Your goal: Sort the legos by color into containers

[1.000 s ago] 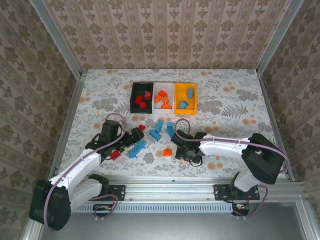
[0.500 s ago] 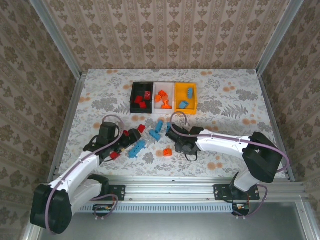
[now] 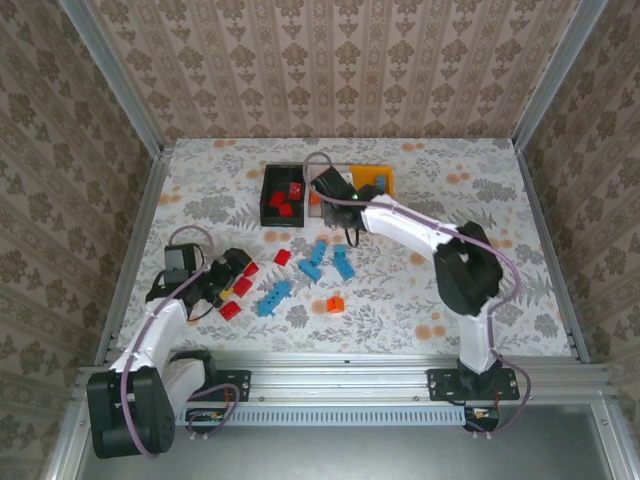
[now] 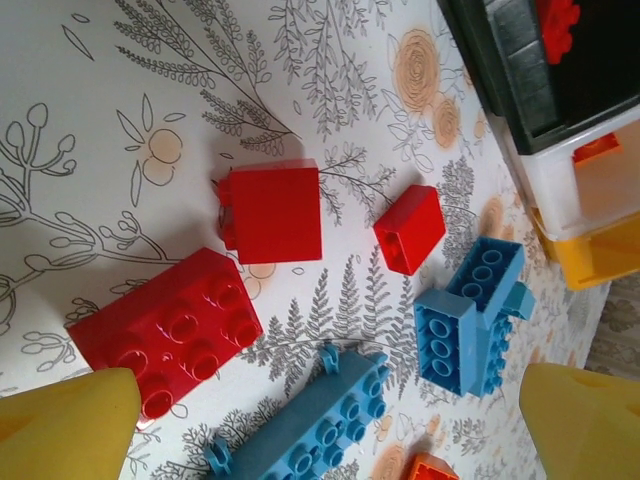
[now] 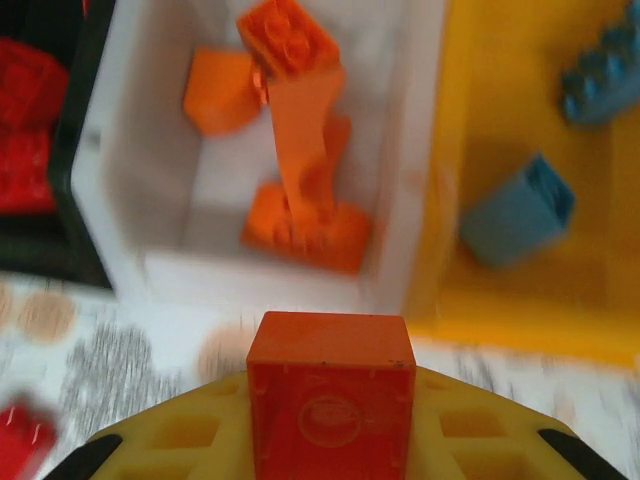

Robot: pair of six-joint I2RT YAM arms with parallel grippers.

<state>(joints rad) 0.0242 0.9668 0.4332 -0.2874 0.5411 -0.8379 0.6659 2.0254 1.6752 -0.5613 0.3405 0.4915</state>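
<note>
Right gripper (image 3: 335, 188): clamped on a small orange brick (image 5: 330, 385), carried at the row of bins.
Orange brick: square, held with one flat face toward the wrist camera, off the table (image 3: 450, 200).
White bin (image 5: 130, 200): middle of the row near the table's far edge, touching the black bin (image 5: 75, 235) on its left and the orange-yellow bin (image 5: 480, 130) on its right; several orange bricks already lie in it.
Deciding relation: in the wrist view the bin's opening lies straight ahead of the held brick, which sits just short of the near wall and lines up with the bin's middle, not with either neighbour.
Bin's long axis: near to far, so the margin is tight side to side.
Next move, as judged: a short advance over the near wall, then release.
Risk: letting go early would drop the brick on the table in front of the bin.
Left gripper (image 3: 228, 275): fingers wide apart, nothing held, low over loose red bricks (image 4: 272, 212) toward the table's left edge; the nearer arm for those.
</note>
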